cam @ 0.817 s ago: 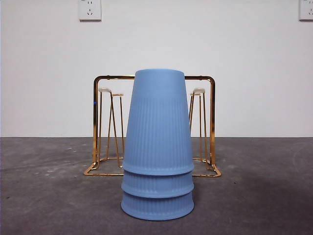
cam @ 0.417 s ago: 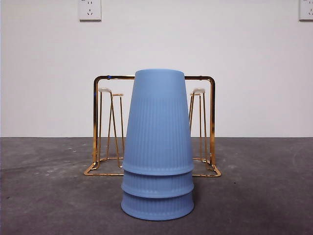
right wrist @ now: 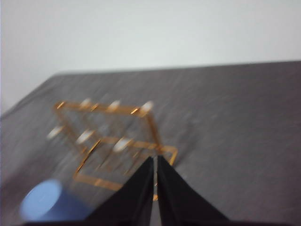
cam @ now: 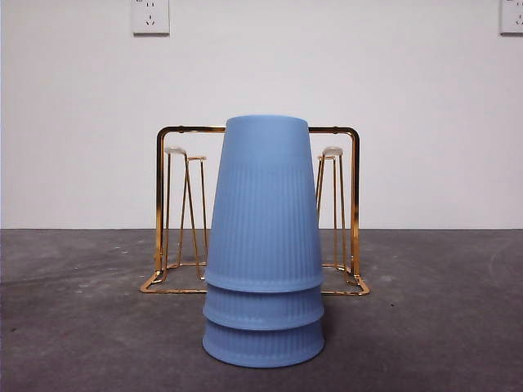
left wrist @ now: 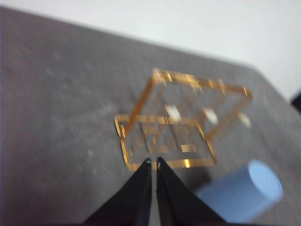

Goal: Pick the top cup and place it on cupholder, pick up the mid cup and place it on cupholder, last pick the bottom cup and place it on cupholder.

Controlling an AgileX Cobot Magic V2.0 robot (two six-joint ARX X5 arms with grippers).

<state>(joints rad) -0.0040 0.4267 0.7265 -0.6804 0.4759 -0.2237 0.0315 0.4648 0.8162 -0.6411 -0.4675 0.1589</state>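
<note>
up close, three blue cups [cam: 263,245] stand upside down in one stack on the gray desk [cam: 82,327]. just behind them stands the gold cupholder [cam: 353,204]. both the left gripper [left wrist: 152,163] and right gripper [right wrist: 154,160] hang above, jaws pressed together, holding nothing.

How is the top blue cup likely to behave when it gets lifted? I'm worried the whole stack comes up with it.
The top cup sits nested over two others, so it may drag the mid cup along if they fit snugly. Its fine vertical ribs probably give decent grip. It looks like light, stiff plastic, and the tall, upside-down stack might tip if pushed sideways.
</note>
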